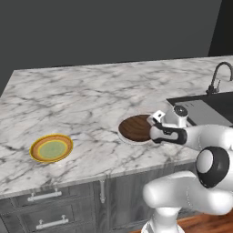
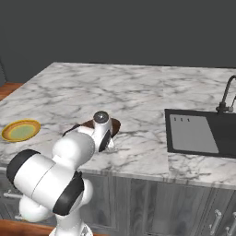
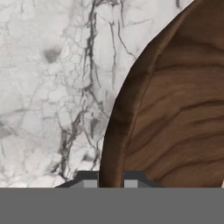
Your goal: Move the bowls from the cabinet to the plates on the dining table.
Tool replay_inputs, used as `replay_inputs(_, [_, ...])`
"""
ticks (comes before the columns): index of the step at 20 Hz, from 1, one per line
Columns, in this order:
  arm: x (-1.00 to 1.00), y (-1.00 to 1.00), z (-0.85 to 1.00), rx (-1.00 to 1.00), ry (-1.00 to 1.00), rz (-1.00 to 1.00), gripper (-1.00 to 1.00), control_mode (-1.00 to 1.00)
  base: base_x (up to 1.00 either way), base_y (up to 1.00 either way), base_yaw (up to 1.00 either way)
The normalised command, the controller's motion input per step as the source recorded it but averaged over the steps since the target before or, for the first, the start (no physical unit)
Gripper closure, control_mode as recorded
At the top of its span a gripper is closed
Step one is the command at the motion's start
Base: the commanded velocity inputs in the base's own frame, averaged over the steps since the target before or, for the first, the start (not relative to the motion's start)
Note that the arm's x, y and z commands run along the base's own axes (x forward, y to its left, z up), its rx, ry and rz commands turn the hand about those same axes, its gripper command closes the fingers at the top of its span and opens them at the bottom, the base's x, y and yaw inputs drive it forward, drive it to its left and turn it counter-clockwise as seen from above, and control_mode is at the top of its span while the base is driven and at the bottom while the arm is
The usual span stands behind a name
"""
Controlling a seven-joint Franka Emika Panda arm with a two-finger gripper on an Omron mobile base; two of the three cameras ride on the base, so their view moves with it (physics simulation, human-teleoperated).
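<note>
Wooden bowl [image 1: 135, 128] on pale plate [image 1: 124, 136], rim in closed pincer [image 3: 111, 183].

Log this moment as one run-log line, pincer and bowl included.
pincer: shut on wooden bowl rim | bowl: over pale plate on dining table | yellow plate: bare
</note>
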Motion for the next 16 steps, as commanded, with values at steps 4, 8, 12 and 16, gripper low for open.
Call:
replay_inputs(4, [0.27,0.00,-0.18,0.00,0.05,0.00,1.00,-1.00,0.00,0.00,0.00])
replay_inputs(8, [0.19,0.00,-0.29,0.00,0.06,0.00,1.00,-1.00,0.00,0.00,0.00])
replay_inputs(12, [0.18,0.00,-0.26,0.00,0.04,0.00,1.00,-1.00,0.00,0.00,0.00])
replay_inputs(16, [0.19,0.00,-0.18,0.00,0.02,0.00,1.00,-1.00,0.00,0.00,0.00])
